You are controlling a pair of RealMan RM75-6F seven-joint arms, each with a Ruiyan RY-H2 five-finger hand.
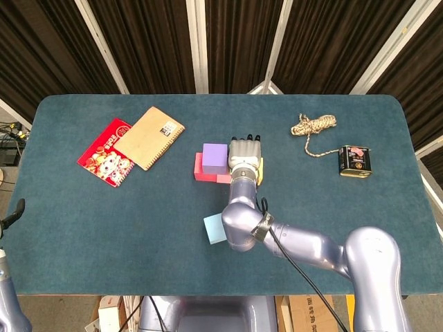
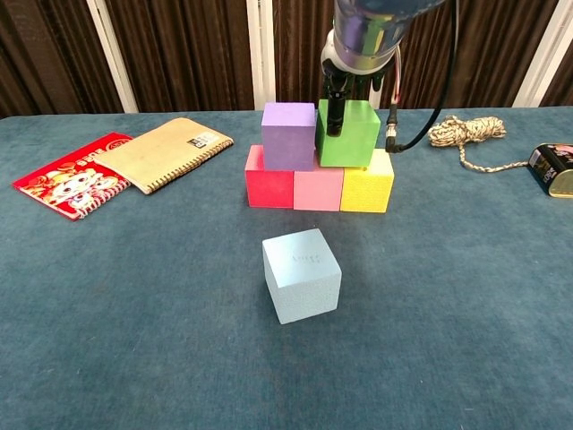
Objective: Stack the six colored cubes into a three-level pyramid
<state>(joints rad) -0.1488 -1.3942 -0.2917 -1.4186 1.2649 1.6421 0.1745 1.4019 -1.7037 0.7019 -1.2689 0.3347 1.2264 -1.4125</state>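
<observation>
Nearest on the worktop point(image 2: 107, 340) sat the light blue cube point(image 2: 302, 274), alone. Behind it ran a row of red cube point(image 2: 269, 187), pink cube point(image 2: 319, 189) and yellow cube point(image 2: 367, 186), carrying the purple cube point(image 2: 288, 135) and green cube point(image 2: 348, 133). The right hand point(image 1: 246, 153) gripped the green cube from above.

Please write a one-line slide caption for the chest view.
Right hand holds green cube on the second level; light blue cube waits in front.
</observation>
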